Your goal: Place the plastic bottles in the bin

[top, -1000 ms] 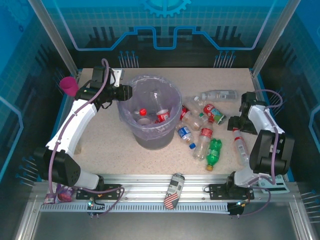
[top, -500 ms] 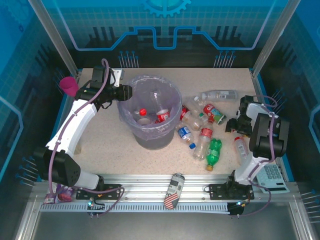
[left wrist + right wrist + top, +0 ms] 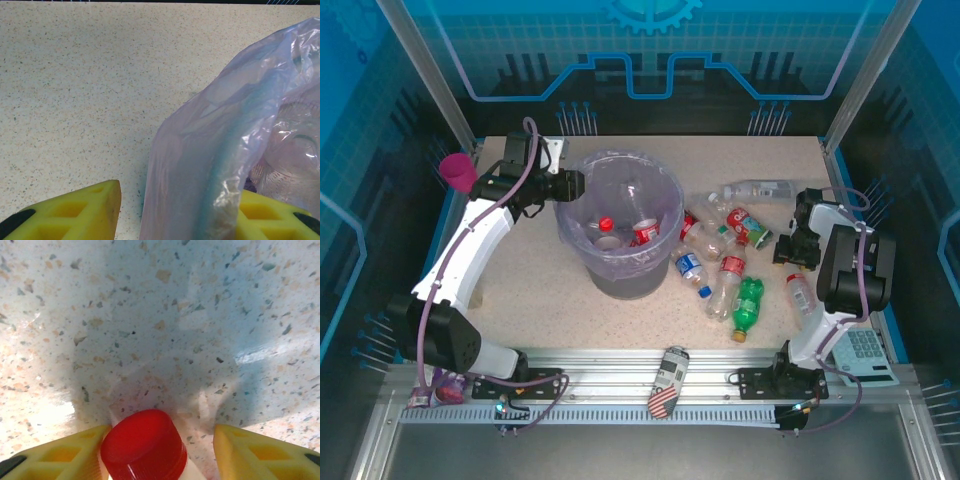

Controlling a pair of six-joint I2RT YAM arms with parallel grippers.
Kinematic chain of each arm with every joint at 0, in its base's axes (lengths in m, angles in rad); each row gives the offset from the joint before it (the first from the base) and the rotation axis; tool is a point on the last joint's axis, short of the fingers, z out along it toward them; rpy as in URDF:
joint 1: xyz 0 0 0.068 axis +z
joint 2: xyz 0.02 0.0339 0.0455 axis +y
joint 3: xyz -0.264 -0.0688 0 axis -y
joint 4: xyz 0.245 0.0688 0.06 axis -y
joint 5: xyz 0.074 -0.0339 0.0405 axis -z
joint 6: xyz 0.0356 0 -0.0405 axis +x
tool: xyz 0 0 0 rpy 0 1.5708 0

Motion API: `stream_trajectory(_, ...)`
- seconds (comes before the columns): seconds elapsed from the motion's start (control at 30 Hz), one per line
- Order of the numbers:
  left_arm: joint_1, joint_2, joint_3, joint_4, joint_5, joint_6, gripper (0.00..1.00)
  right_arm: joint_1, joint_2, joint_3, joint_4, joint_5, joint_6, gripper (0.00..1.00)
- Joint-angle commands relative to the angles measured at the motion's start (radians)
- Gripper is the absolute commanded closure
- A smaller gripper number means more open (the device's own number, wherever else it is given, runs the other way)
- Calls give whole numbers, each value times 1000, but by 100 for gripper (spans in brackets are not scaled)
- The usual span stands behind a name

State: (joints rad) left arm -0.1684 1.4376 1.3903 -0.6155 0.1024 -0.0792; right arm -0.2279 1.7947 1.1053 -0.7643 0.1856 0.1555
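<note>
**A:** Where are the bottles at right now?

**B:** Most of the bottles are in a loose heap on the worktop, just right of the bin. The green bottle is on the near side of the heap. A few sit inside the bin already, with one red cap showing. A lone bottle lies by itself further right, and the right tool is down at its capped end.

**A:** Grabbed?

**B:** Nope. On the wrist cam the red cap sits inside the right tool. One yellow finger touches it and the other is clear of it, so the jaws are partway open around it. The left tool is about half open on the bin's left rim, with the lavender bag bunched between its fingers.

**A:** And the surroundings?

**B:** The worktop is speckled beige stone-look with a bit of shine up close. A pink goblet sits at the left edge. A striped can lies on the metal rail between the arm bases, and there's a keypad by the right base. Blue panels wall in the back and sides.
</note>
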Motion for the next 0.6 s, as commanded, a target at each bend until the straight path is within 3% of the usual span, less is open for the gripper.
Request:
stream_trajectory(0.0,-2,33,-52,-68,-25,4,51,5,3,2,15,42,5,48)
stream_trajectory(0.57,-1,37,-53,-69,-30,7,51,-8,-90,44,28,30,-13,67)
